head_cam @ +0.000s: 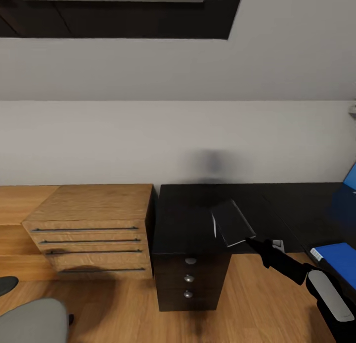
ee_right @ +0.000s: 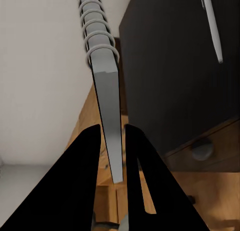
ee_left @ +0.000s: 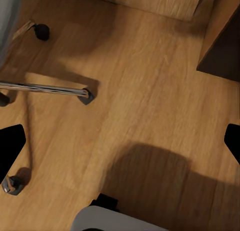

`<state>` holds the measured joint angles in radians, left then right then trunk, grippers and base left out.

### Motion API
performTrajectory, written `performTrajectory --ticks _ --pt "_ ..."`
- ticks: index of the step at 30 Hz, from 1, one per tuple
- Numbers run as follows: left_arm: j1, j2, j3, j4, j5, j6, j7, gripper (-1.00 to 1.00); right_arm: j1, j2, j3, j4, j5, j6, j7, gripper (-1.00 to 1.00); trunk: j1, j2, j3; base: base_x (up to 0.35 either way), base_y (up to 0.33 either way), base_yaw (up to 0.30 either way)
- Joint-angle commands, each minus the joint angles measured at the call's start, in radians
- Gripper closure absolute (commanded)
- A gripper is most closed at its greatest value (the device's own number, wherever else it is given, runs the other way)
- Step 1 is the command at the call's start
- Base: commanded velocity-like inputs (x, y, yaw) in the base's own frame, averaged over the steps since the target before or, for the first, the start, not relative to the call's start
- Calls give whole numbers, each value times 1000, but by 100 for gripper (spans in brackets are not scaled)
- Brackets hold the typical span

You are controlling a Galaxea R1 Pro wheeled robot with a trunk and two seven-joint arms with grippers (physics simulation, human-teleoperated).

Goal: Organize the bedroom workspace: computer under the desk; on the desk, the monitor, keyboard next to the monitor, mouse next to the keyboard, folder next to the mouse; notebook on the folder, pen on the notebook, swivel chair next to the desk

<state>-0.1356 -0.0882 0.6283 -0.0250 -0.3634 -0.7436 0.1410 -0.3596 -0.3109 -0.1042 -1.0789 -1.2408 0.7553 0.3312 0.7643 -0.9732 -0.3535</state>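
Observation:
My right gripper [head_cam: 251, 241] is shut on the edge of the grey spiral-bound notebook [head_cam: 232, 224], holding it tilted over the front of the black desk [head_cam: 188, 209]. In the right wrist view the notebook [ee_right: 107, 91] stands edge-on between the two black fingers [ee_right: 80, 161]. The pale pen [head_cam: 214, 226] lies on the desk top just left of the notebook, and the pen [ee_right: 212, 26] also appears from the wrist. The blue folder [head_cam: 341, 261] lies flat at the right. The swivel chair's grey seat [head_cam: 29, 320] is at bottom left. My left gripper [ee_left: 120, 146] hangs open over the floor beside the chair's chrome base [ee_left: 45, 88].
A light wooden drawer cabinet [head_cam: 91, 229] stands against the desk's left side. The desk's black three-drawer pedestal [head_cam: 190, 278] is below the notebook. A blue panel [head_cam: 351, 177] rises at the desk's far right. Black casters [ee_left: 41, 31] sit on the wooden floor [ee_left: 150, 91].

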Motion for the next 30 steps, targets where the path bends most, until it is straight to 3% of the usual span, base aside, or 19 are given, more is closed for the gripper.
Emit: performTrajectory --ticks 1,10,30 --pt "-1 0 2 0 -11 -2 9 -100 -1 0 -2 1 -1 6 5 100 0 -1 -1 0 0 -49" --pt "-1 0 2 0 -11 -2 9 -100 -1 0 -22 2 1 6 4 100 0 -1 -1 0 0 -30" --pt "0 5 2 0 -12 -1 9 -100 -1 5 -20 15 5 4 5 100 0 -1 3 0 0 -241"
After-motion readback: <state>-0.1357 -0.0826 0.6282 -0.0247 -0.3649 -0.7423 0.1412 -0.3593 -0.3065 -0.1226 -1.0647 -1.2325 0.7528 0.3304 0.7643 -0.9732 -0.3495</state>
